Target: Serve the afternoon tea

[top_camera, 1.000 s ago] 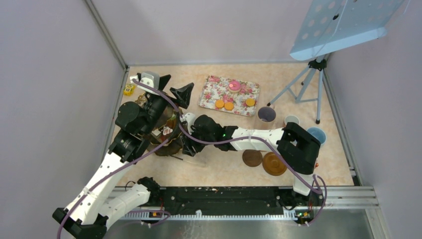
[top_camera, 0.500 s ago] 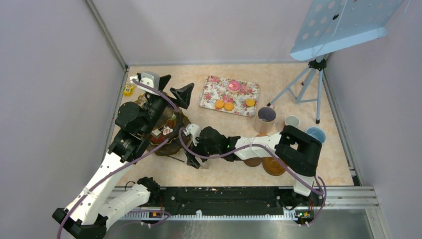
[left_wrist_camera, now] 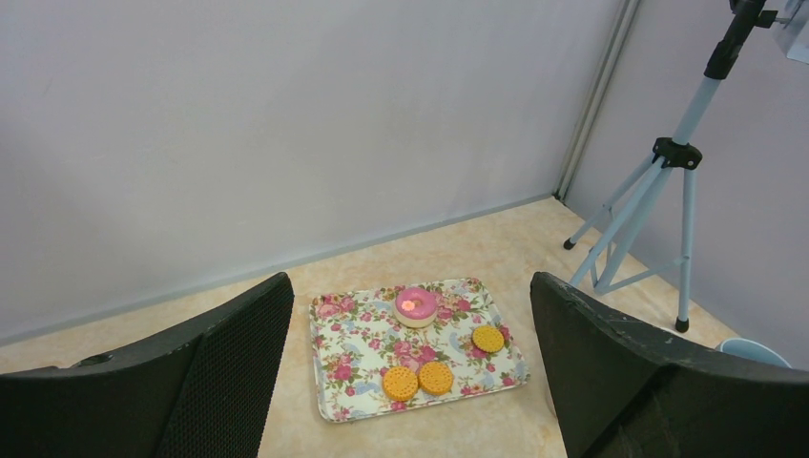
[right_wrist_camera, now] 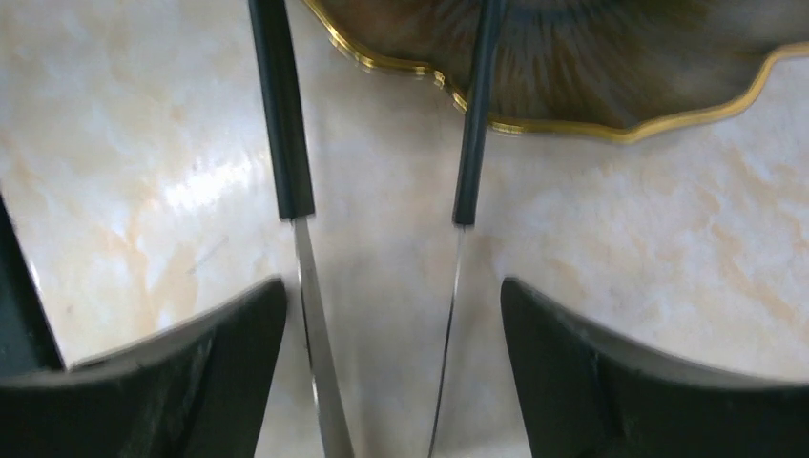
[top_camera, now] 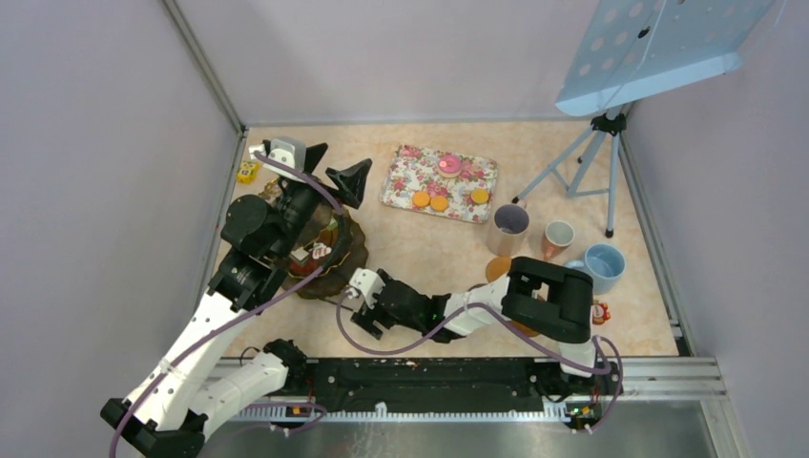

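The rose-patterned tray [top_camera: 405,183] holds a pink toy doughnut [top_camera: 449,164] and three orange biscuits [top_camera: 429,201]; it also shows in the left wrist view [left_wrist_camera: 348,358]. My left gripper [top_camera: 332,167] is open and empty, raised left of the tray, and its fingertips [left_wrist_camera: 277,291] frame the tray. My right gripper [top_camera: 358,310] is open and low over the table in front of a brown gold-rimmed plate [top_camera: 348,250] with toy cakes [top_camera: 317,252]. In the right wrist view the two arms of the black tongs [right_wrist_camera: 294,172] lie between its open fingers [right_wrist_camera: 191,367]. A lilac mug [top_camera: 509,225], a small cup [top_camera: 558,235] and a light-blue mug [top_camera: 604,260] stand at the right.
A tripod [top_camera: 591,162] with a perforated blue panel stands back right. A yellow toy [top_camera: 247,172] lies by the left wall. An orange disc [top_camera: 496,268] and a small red item [top_camera: 601,311] lie near the right arm. The plate's gold rim [right_wrist_camera: 572,124] is just beyond the tongs.
My right gripper has come down close to the table. The left arm has not moved.
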